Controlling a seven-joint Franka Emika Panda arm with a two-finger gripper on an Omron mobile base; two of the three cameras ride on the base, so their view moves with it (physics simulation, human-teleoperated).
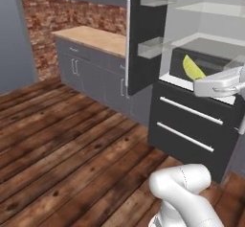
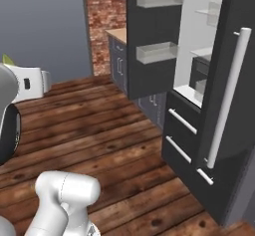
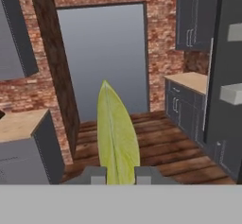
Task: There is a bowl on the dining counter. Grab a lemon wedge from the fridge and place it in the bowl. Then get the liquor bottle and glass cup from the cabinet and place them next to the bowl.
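Closest to the hand camera, the two dark finger tips of the gripper stand pressed against either side of the lemon wedge, a pale yellow-green slice that rises between them with its pointed end up; the pincer is clamped on the wedge. From the left base view the same wedge shows as a yellow crescent sticking up just above the white hand, in front of the dark inner compartment of the open fridge. In the right base view only a small green tip of the wedge peeks over the white hand at the left edge. Just beyond the hand, the fridge has two long silver drawer pulls on its dark lower front, pale glass shelves inside, and its open door carries two clear bins, one above the other. A second dark door with a tall white handle stands nearer on the right of the right base view. Farther out, grey lower cabinets with a light wooden counter run along a red brick wall, and dark wood planks cover the floor. The hand view also shows a plain grey panel framed in the brick.
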